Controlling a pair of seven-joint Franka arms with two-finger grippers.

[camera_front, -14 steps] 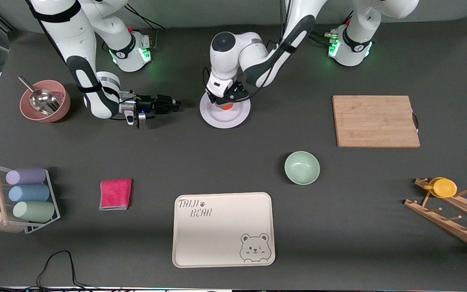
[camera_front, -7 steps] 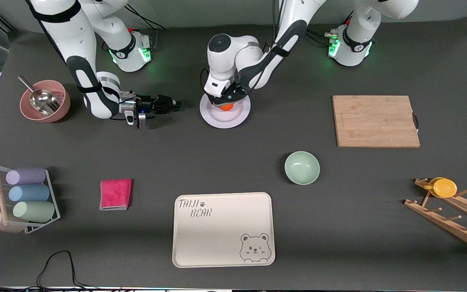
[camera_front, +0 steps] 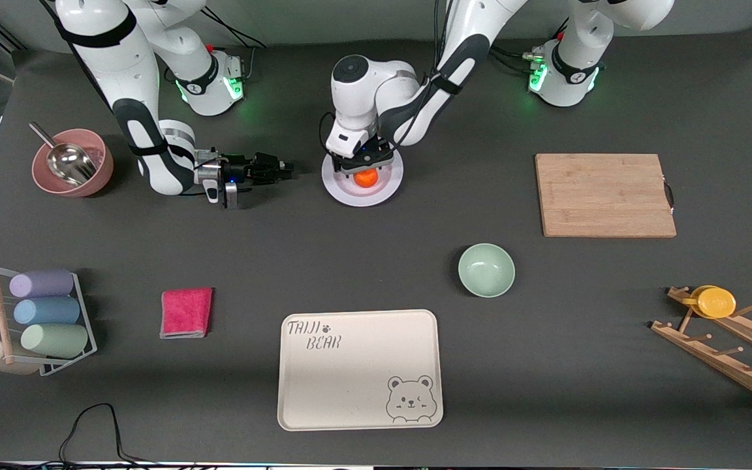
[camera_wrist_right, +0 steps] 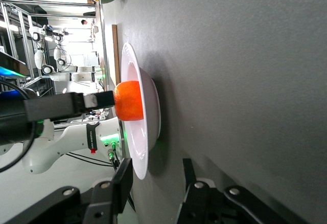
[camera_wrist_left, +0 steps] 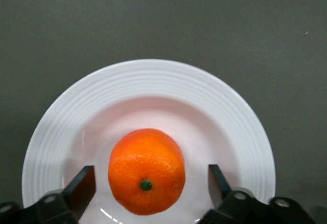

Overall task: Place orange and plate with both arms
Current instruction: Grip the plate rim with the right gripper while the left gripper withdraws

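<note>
Dark grey matte worktop (camera_front: 376, 261), the two white arms' bases along its edge farthest from the front camera. Front view: small round bright-orange fruit (camera_front: 366, 178) resting in the middle of a round glossy white shallow plate with a ribbed wide rim (camera_front: 363, 193), midway between the two bases; left tool (camera_front: 364, 164) directly over the orange, fingers spread and released. Right tool (camera_front: 286, 169) low and horizontal just beside the plate toward the right arm's end, pointing at its rim, apart from it. Other items: pale green bowl (camera_front: 486, 269) and cream rectangular bear-printed tray (camera_front: 360, 369), both nearer the front camera than the plate; wooden cutting board (camera_front: 604, 194) and wooden peg rack with a yellow mug (camera_front: 728, 339) toward the left arm's end; pink bowl holding a metal scoop (camera_front: 73, 162), folded red cloth (camera_front: 186, 313) and wire rack of pastel rolls (camera_front: 36, 318) toward the right arm's end. Left wrist view: orange (camera_wrist_left: 146, 171), green stem spot up, sitting on the plate (camera_wrist_left: 148, 81); left tool (camera_wrist_left: 152, 183) open, one dark finger (camera_wrist_left: 82, 188) on each side, neither touching the fruit. Right wrist view: plate (camera_wrist_right: 139, 152) edge-on with the orange (camera_wrist_right: 129, 101) in it; right tool (camera_wrist_right: 154, 183) open, black fingers (camera_wrist_right: 122, 185) level with the rim, not touching.
</note>
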